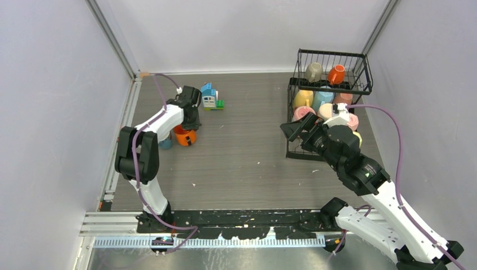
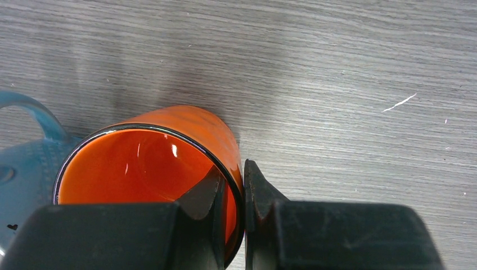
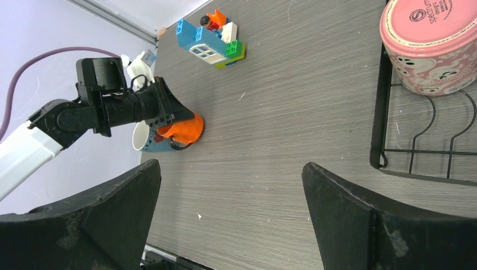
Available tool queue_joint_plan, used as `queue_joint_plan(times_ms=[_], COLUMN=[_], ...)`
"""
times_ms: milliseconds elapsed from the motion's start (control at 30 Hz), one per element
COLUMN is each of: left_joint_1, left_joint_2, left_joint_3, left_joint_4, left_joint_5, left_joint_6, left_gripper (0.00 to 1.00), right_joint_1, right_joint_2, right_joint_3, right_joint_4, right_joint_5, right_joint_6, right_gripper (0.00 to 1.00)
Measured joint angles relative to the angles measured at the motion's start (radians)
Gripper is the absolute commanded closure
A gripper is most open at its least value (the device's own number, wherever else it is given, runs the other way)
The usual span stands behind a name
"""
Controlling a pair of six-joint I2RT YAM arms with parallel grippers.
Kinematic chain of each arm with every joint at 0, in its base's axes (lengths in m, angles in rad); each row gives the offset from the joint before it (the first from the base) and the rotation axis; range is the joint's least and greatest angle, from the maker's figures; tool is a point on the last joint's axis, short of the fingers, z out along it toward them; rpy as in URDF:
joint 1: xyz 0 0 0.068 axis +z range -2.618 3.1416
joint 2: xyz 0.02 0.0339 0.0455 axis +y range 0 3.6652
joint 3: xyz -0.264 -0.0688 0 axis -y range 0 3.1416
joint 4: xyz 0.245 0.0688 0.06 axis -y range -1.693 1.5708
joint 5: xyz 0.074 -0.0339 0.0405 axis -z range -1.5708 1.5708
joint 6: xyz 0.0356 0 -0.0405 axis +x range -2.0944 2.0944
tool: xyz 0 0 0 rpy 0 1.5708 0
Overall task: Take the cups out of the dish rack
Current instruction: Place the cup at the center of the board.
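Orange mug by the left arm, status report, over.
Left pincer shut on rim of orange mug, one finger inside. Right pincer open, empty, by dish rack. Blue mug close beside it.

place: robot test cell in a lab | walls: plain pale panels [image 1: 50,112] at left, back and right, metal posts [image 1: 114,38] in upper corners | bench: grey wood-look table [image 1: 247,152]; left arm [image 1: 160,121] and right arm [image 1: 365,174] bolted to black rail [image 1: 247,216] along bottom edge; purple cables [image 1: 400,152] | props: wire rack [image 1: 331,51] of mugs [image 1: 336,74] upper right, toy block house [image 1: 210,97] upper centre
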Motion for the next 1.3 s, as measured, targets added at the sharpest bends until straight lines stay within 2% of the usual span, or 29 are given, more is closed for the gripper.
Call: queue_joint_plan(times_ms=[133, 300, 533, 967, 1167, 1300], left_joint_1=[0.000, 0.000, 0.000, 0.000, -0.008, -0.019], left_joint_2=[-0.001, -0.005, -0.021, -0.042, -0.110, -0.173], left_joint_3=[-0.003, -0.008, -0.035, -0.047, -0.046, -0.046], left_joint_4=[0.003, 0.007, 0.026, 0.002, -0.014, -0.024], left_joint_5=[-0.001, -0.002, -0.002, 0.021, 0.051, 0.080], left_joint_6=[0.000, 0.000, 0.000, 0.002, 0.002, -0.009], left_gripper=[1.00, 0.89, 0.83, 0.63, 0.48, 0.33], right_joint_1=[0.000, 0.000, 0.000, 0.000, 0.000, 0.000], right_joint_2=[-0.008, -0.013, -0.023, -0.039, -0.037, -0.037], right_joint_3=[-0.007, -0.008, -0.016, -0.024, -0.024, -0.024], right_joint_4=[-0.001, -0.003, -0.003, -0.008, -0.016, -0.037], right_joint_5=[0.003, 0.005, 0.005, 0.005, 0.008, 0.018], right_joint_6=[0.000, 0.000, 0.004, 0.008, 0.008, 0.008], right_gripper=[0.00, 0.00, 0.00, 0.00, 0.00, 0.00])
